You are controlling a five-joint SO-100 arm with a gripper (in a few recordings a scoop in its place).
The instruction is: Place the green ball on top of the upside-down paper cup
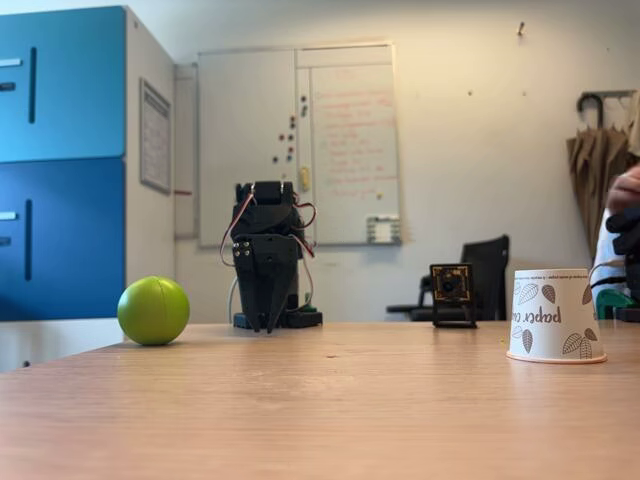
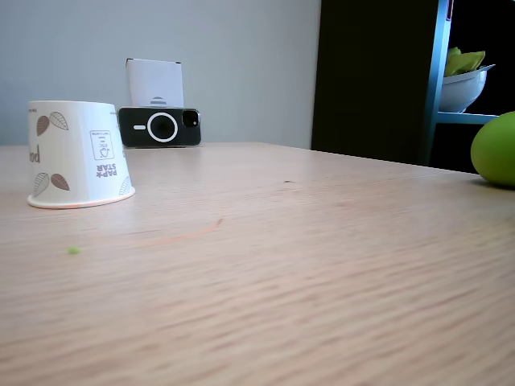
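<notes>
Wooden table (image 1: 330, 410) before a white wall, blue cabinet (image 1: 62, 160) at left. Arm's gripper (image 1: 268, 325) points down at the far edge, fingers together, holding nothing. Ball (image 1: 153, 311) rests left; cup (image 1: 555, 316) stands right, well apart, open tabletop between.

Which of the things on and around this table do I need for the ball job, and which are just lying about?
For the job:
- green ball, resting on the table
- upside-down paper cup, nothing on top
- gripper, pointing down near the table, holding nothing

Lying about:
- small camera on a stand
- phone propped before a white box
- white bowl on a shelf
</notes>
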